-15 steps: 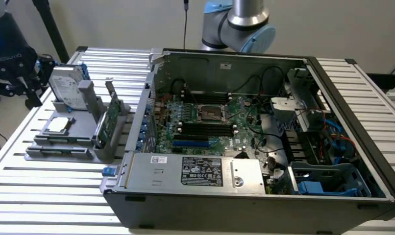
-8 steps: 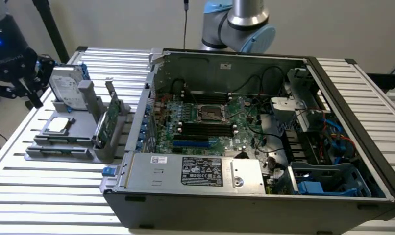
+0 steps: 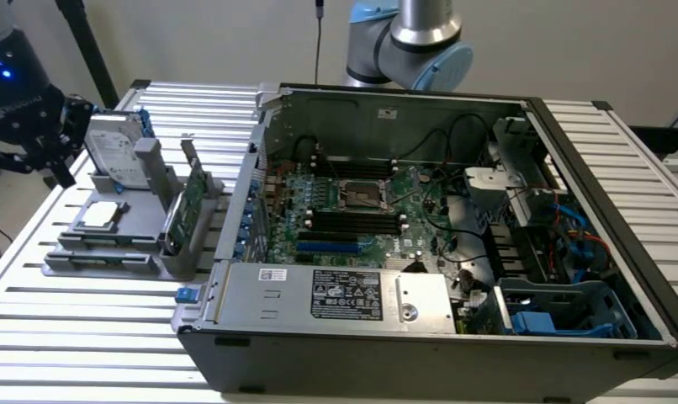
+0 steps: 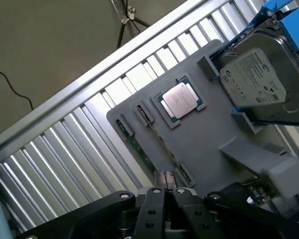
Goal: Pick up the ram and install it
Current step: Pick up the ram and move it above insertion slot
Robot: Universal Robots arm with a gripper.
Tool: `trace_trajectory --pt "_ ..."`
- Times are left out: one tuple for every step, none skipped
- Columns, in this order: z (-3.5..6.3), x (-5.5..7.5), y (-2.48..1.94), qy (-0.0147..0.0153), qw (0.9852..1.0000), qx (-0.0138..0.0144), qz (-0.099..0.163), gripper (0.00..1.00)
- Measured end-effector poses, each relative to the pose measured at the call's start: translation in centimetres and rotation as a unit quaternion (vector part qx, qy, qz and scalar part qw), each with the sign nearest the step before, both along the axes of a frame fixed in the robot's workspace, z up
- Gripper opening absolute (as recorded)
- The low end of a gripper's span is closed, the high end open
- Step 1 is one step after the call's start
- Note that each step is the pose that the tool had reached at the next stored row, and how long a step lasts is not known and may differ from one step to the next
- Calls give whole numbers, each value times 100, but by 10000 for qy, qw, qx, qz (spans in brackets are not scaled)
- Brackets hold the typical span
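Pincer (image 4: 165,193): fingers together, holding nothing, over the gray tray (image 4: 209,144).
Ram (image 4: 145,157): upright in the tray's edge slot, its near end just beside the fingertips.
CPU (image 4: 178,99): on the tray, past the ram.

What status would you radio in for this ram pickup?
Fingers shut, empty, over grey tray. Dark green ram stick stands in tray. Square silver processor chip sits apart.

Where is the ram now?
The ram stands upright along the gray holder's edge, beside the processor, close to the tool in the wrist view; the holder sits on the exterior view's left of the computer case.
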State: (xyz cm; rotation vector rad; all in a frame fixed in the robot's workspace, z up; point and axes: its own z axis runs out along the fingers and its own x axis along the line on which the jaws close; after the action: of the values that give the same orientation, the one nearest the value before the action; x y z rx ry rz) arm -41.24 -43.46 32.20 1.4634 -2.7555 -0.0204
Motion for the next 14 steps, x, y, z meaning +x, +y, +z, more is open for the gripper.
trace_trajectory --pt "-5 0 0 0 10000 0 96 11" --pt "-9 0 0 0 9998 0 185 11" --pt "-13 0 0 0 9996 0 275 11" --pt "-18 0 0 0 9993 0 368 11" --pt "-22 0 0 0 9990 0 458 11" --pt "-26 0 0 0 9985 0 548 11" --pt "-31 0 0 0 9980 0 640 11" --pt "-36 0 0 0 9973 0 733 11" --pt "-41 0 0 0 9966 0 820 11" --pt "-46 0 0 0 9958 0 912 11" --pt "-52 0 0 0 9950 0 999 11" --pt "-60 0 0 0 9940 0 1093 11" --pt "-68 0 0 0 9930 1 1183 11" --pt "-75 0 0 1 9919 0 1272 11"
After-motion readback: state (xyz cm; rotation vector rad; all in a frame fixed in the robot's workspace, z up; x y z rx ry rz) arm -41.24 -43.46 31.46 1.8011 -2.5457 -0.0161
